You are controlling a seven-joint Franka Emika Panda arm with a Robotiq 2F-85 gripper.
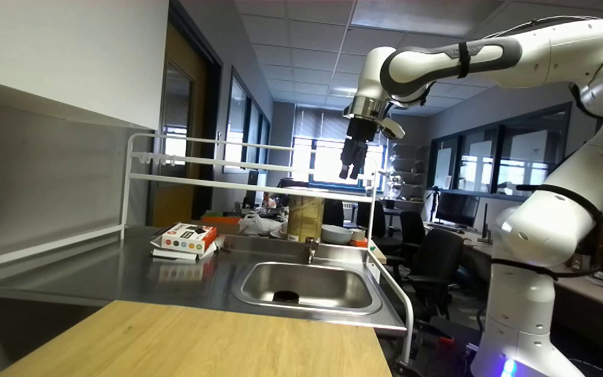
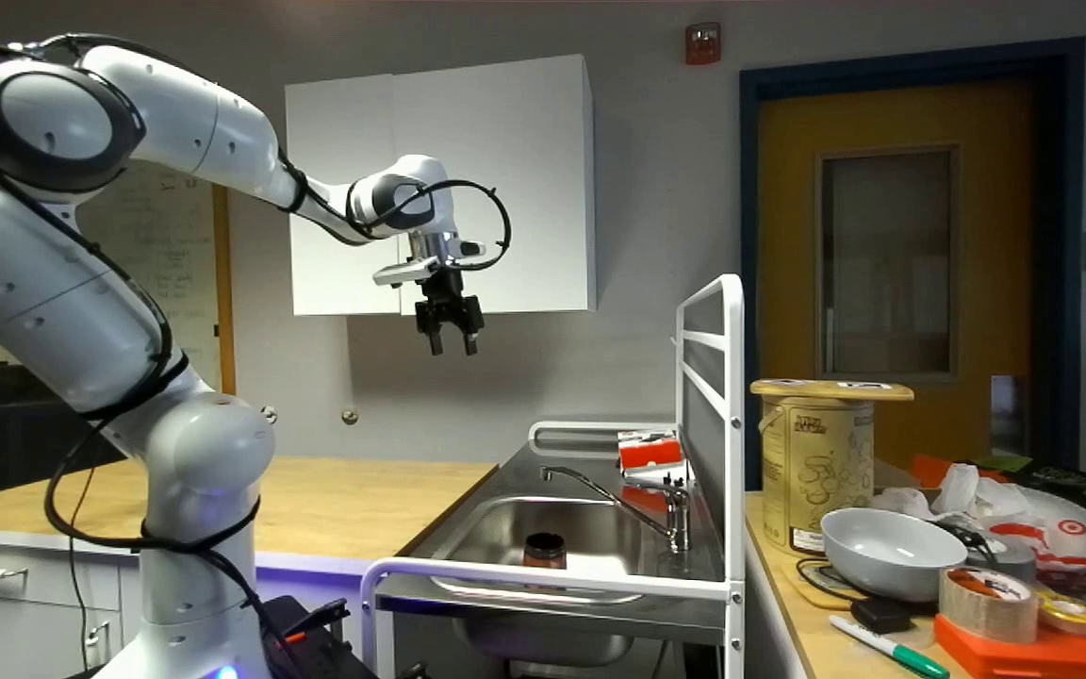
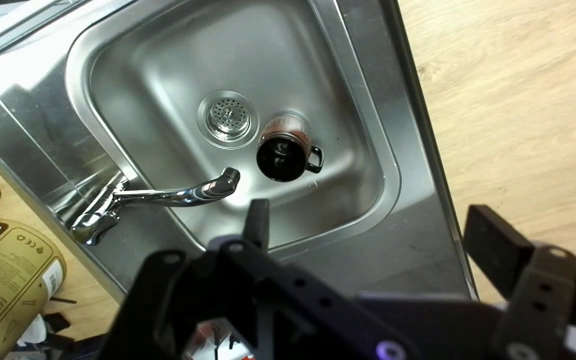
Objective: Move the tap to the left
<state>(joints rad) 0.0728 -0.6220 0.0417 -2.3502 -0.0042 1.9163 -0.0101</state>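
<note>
The tap (image 1: 310,248) is a slim metal faucet at the back edge of the steel sink. In an exterior view the tap (image 2: 679,521) has its thin spout reaching over the basin. In the wrist view the tap (image 3: 168,197) stands left of the jaws, with its spout tip short of the mug. My gripper shows in both exterior views (image 1: 349,173) (image 2: 453,346), pointing down, high above the sink and apart from the tap. In the wrist view the gripper (image 3: 373,222) has its fingers wide apart with nothing between them.
A dark mug (image 3: 281,158) stands in the basin (image 3: 248,45) near the drain (image 3: 228,118). White rack rails (image 1: 252,187) run behind the sink. A box (image 1: 189,238) lies on the steel counter. A tall yellow canister (image 2: 816,471) and a bowl (image 2: 894,552) stand behind the rack.
</note>
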